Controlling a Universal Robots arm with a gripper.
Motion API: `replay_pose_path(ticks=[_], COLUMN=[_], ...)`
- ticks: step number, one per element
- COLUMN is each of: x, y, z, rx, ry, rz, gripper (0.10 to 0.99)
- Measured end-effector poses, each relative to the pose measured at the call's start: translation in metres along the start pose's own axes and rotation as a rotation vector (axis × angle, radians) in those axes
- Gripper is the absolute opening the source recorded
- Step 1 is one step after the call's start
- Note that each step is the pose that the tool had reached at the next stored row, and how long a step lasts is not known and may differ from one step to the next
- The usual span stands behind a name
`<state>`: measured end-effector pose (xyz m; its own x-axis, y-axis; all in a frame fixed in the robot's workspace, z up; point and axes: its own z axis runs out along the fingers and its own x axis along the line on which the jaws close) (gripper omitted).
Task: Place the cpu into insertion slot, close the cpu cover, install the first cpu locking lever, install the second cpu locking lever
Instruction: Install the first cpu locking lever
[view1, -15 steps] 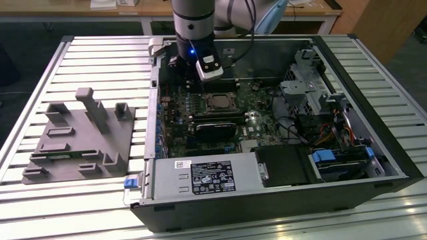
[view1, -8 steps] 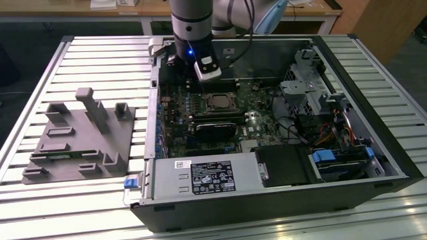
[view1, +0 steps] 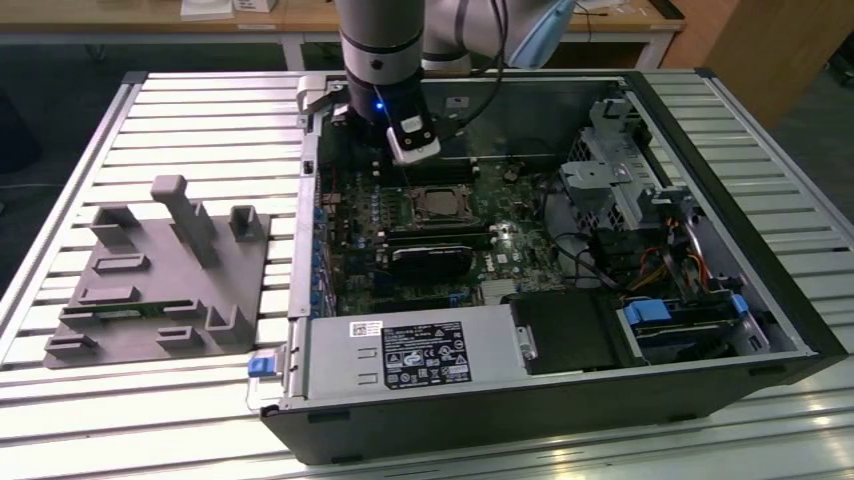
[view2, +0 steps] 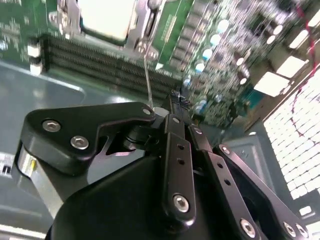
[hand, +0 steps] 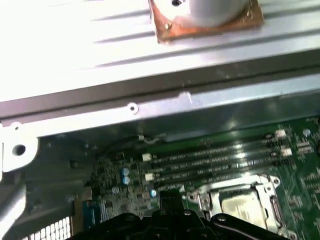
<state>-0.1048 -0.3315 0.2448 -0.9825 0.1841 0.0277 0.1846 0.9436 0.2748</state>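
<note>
**End effector closed on a locking lever beside the seated cpu**

In the exterior view an open computer case (view1: 787, 300) lies on a slatted metal desk (view1: 80, 420). The robot arm (view1: 380, 50) comes down from the upper middle of that view into the far end of the case. Just below the arm, in the middle of the green motherboard (view1: 367, 260), is the insertion slot (view1: 412, 196), with the cpu (view1: 435, 204) already lying in it.

Both wrist views show the cpu (hand: 241, 205) (view2: 107, 17) seated with its pale metal top facing up. The cpu cover (hand: 235, 182) (view2: 142, 20) lies flat around the cpu, whose top shows through the cover's window. Long black memory slots (hand: 210, 160) (view2: 100, 60) run just beside the socket.

In the second wrist view the end effector (view2: 167, 106) has its black fingers (view2: 175, 130) drawn together. A thin silvery locking lever (view2: 148, 75) rises from the socket's edge, and its free end meets the fingertips, so the fingers appear to be pinched on it.

Towards the lower middle of the exterior view, a silver-grey power-supply box (view1: 414, 355) sits at the near end of the case. On the exterior view's left, a grey moulded fixture (view1: 160, 270) rests on the desk, close beside the case.
</note>
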Motion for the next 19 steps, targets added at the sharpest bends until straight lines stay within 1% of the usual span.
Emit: replay_pose_path(ticks=[4,6,10,16,19], x=[-0.0007,-0.0034,-0.0139,-0.0325,-0.0386], y=[0.0001,0.0006,0.0025,0.0060,0.0071], z=[0.0001,0.0002,0.0008,0.0016,0.0018], rx=[-0.001,-0.001,-0.001,0.001,0.002], ry=[0.0003,0.0003,0.0010,0.0027,0.0028], rz=[0.000,0.000,0.000,0.000,0.000], gripper=[0.106,0.106,0.106,0.106,0.106])
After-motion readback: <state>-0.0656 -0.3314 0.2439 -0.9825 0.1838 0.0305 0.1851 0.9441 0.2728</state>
